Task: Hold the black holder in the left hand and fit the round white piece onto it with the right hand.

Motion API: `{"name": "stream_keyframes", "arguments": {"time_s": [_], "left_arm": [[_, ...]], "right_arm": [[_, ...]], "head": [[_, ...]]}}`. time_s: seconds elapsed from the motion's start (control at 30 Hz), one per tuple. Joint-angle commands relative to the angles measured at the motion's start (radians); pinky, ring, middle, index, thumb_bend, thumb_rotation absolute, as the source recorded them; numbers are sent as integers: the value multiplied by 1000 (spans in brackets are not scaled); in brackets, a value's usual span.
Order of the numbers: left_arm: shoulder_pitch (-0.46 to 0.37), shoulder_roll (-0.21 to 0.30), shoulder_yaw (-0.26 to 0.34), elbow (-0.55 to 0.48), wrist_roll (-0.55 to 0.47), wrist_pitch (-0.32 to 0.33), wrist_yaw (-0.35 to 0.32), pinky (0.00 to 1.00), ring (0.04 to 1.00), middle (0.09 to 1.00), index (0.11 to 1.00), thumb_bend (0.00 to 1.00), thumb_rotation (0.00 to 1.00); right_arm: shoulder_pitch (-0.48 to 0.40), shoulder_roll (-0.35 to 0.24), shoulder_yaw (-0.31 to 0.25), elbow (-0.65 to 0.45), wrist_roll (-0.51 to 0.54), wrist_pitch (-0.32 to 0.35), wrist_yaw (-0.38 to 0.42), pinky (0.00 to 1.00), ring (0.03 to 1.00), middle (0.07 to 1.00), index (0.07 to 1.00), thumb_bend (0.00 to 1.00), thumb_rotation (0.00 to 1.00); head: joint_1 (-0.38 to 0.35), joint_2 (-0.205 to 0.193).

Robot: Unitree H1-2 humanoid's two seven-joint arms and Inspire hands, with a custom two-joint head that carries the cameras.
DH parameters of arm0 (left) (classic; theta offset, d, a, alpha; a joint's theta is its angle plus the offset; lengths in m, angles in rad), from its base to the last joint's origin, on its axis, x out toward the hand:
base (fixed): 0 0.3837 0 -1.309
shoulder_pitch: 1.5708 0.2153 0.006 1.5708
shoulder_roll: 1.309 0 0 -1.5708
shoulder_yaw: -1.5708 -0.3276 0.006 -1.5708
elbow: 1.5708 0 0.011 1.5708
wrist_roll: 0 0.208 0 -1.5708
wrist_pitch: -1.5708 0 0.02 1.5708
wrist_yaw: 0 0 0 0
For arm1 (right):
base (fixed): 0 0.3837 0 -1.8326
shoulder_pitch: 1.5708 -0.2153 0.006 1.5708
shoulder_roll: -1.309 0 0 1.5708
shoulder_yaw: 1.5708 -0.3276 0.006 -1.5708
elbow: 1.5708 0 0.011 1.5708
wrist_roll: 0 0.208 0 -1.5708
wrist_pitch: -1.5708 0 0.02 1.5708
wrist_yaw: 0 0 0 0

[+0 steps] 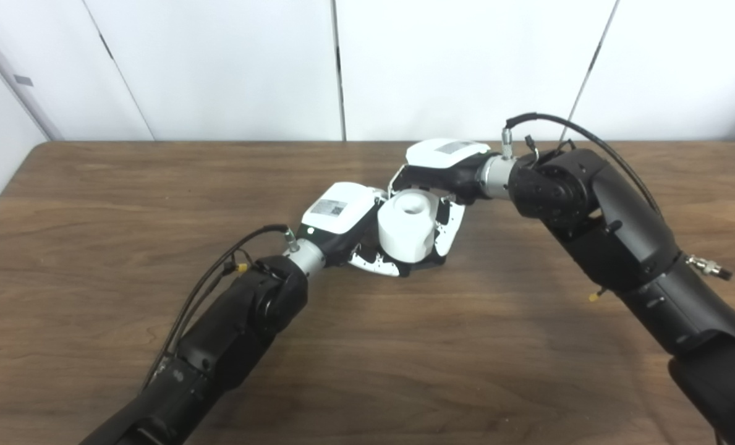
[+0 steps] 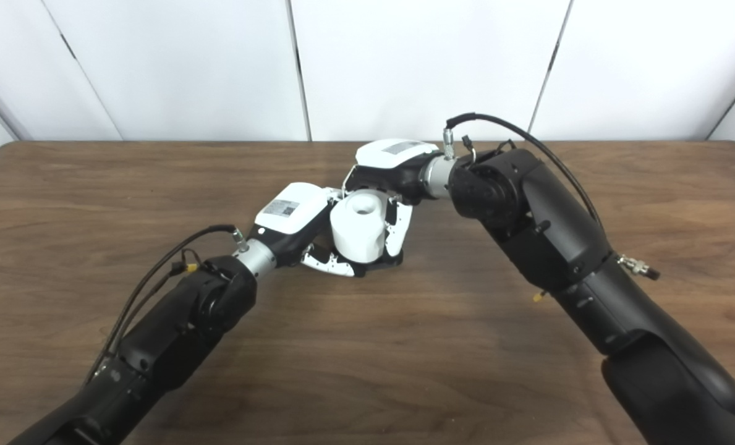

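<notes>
At the middle of the worktop (image 1: 367, 346) the two hands meet around the round white piece (image 1: 406, 232), which stands upright with its bored top face turned up, so its long axis runs near vertical. The right hand (image 1: 444, 170) comes in from above and behind, its fingers (image 1: 450, 232) curled down the far and right flank of the white piece and seemingly closed on it. The left hand (image 1: 342, 216) presses in from the left, fingers (image 1: 376, 264) reaching low under and around the base, where a strip of the black holder (image 1: 420, 267) shows beneath the white piece (most of the holder is hidden, so whether those fingers truly clamp it cannot be told). The white piece sits directly over the holder and looks touching it, though how deeply it is seated is unclear. Judging from this, what remains is a straight downward push along that vertical axis, the right hand being the one placed to give it.
</notes>
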Motion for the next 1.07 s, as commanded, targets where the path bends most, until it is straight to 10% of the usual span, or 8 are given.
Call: {"name": "stream_keyframes", "arguments": {"time_s": [0.0,1.03], "left_arm": [[63,-2,-47,73,1,18,-97,657,846,798,479,522,79],[54,1,-55,101,-1,4,-96,655,841,802,479,521,80]], "right_arm": [[-46,-8,-19,-26,8,9,1,709,810,811,943,875,120],[-100,-21,-119,-43,42,11,-29,770,850,857,958,862,68]], "head": [[0,1],[-7,-5]]}}
